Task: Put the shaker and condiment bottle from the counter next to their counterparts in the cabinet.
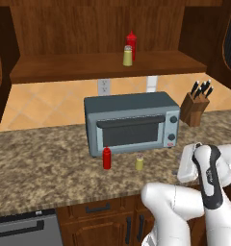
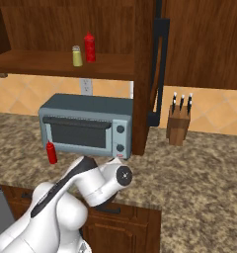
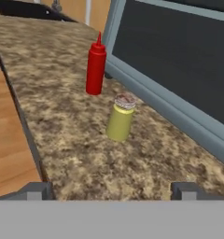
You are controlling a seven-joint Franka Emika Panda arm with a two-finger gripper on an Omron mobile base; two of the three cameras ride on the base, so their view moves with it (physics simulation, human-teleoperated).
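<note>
The yellow-green shaker (image 1: 139,162) (image 3: 120,120) stands upright on the granite counter in front of the toaster oven. Just beyond it is the red condiment bottle (image 1: 107,158) (image 2: 51,152) (image 3: 95,66), also upright. Their counterparts stand together on the plank shelf (image 1: 88,67) (image 2: 41,63) of the dark wood cabinet: a matching shaker (image 1: 127,55) (image 2: 77,56) and a red bottle (image 1: 131,42) (image 2: 89,47) behind it. My gripper (image 3: 113,191) is open, low over the counter and a short way from the counter shaker, with nothing between its fingers.
The grey toaster oven (image 1: 132,122) (image 2: 86,129) (image 3: 179,60) sits close behind the counter items. A knife block (image 1: 195,106) (image 2: 178,123) stands to the right. An open cabinet door (image 2: 157,69) hangs edge-on above it. The counter's front edge (image 3: 25,126) runs beside the shaker.
</note>
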